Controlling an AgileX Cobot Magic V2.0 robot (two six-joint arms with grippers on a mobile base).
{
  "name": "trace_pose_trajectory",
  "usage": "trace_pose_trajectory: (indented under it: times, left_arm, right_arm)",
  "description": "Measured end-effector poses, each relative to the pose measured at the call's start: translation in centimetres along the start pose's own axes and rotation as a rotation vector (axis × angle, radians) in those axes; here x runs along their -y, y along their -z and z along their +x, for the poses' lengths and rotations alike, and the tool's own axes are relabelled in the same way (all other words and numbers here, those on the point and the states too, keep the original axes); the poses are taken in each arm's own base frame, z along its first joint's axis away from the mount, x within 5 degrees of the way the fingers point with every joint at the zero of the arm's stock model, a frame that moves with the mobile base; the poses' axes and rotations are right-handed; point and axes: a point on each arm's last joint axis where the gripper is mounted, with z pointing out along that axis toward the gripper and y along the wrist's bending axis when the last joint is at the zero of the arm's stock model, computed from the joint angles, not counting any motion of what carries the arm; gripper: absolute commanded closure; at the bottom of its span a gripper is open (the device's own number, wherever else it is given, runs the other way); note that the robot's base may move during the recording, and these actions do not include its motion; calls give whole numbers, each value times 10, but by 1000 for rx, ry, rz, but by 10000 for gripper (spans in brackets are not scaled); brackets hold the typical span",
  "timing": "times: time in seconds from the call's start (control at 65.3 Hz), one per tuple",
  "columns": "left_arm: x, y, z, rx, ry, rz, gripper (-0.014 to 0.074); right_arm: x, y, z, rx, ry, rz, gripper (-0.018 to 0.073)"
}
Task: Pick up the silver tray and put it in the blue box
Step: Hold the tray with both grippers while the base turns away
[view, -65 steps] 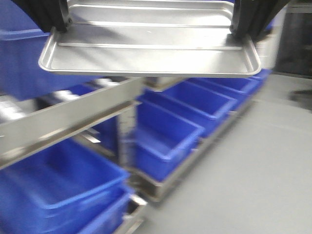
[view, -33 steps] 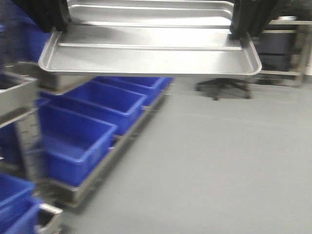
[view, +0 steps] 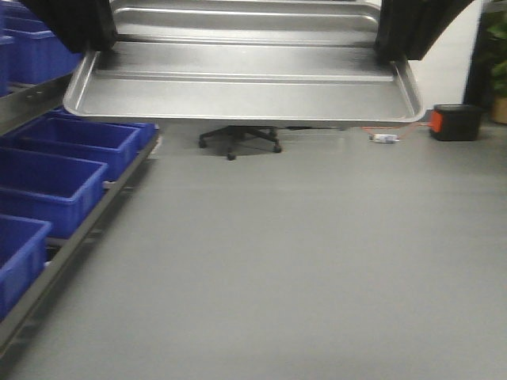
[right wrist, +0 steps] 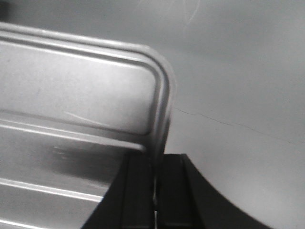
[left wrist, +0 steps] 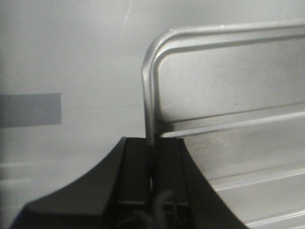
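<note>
1. Holding the silver tray point(view: 238, 87) level and high above the floor, the left gripper point(left wrist: 151, 148) and the right gripper point(right wrist: 155, 164) each grip one short end. Both pairs of jaws are closed narrow on the raised rim.
2. The tray sits at the top of the front view, clear of every shelf and box. Its far part runs out of the upper edge of that view.
3. In the front view only the lower black parts of both grippers show, at the tray's left and right ends. The arms above them are cut off.
4. The left wrist view shows one rounded corner and two ridges. The rest of the tray leaves the frame on the right.
5. The right wrist view shows the opposite corner, soft with blur. The rim passes into the slit between the black jaws.
6. Blue boxes point(view: 47, 186) stand in a row on a metal rack point(view: 79, 237) along the left, lower than the tray and well apart from it. The nearest one is cut by the frame edge.
7. The grey floor point(view: 301, 261) is smooth. Both wrist views show a hairline crack in it, and the left wrist view shows a darker rectangular patch point(left wrist: 31, 109).
8. At the far centre a wheeled chair base point(view: 238, 141) shows beneath the tray, which hides the seat.
9. At the far right sits a black box with an orange end point(view: 455, 121). Beside it lies a small object on a thin cable point(view: 386, 137), too small to identify.
</note>
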Motion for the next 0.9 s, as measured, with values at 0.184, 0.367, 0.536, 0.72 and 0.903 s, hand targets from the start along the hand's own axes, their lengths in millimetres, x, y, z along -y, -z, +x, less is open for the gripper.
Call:
trace_pose_trajectory:
  times: [0.184, 0.367, 0.536, 0.72, 0.903]
  left_arm:
    - [0, 0, 0, 0, 0, 0, 701]
    - [0, 0, 0, 0, 0, 0, 701]
    - [0, 0, 0, 0, 0, 0, 701]
    - [0, 0, 0, 0, 0, 0, 701]
    - [0, 0, 0, 0, 0, 0, 701]
  right_arm:
    - [0, 0, 0, 0, 0, 0, 503]
    - [0, 0, 0, 0, 0, 0, 503]
    - [0, 0, 0, 0, 0, 0, 503]
    - [0, 0, 0, -2, 0, 1, 503]
    - [0, 0, 0, -2, 0, 1, 503]
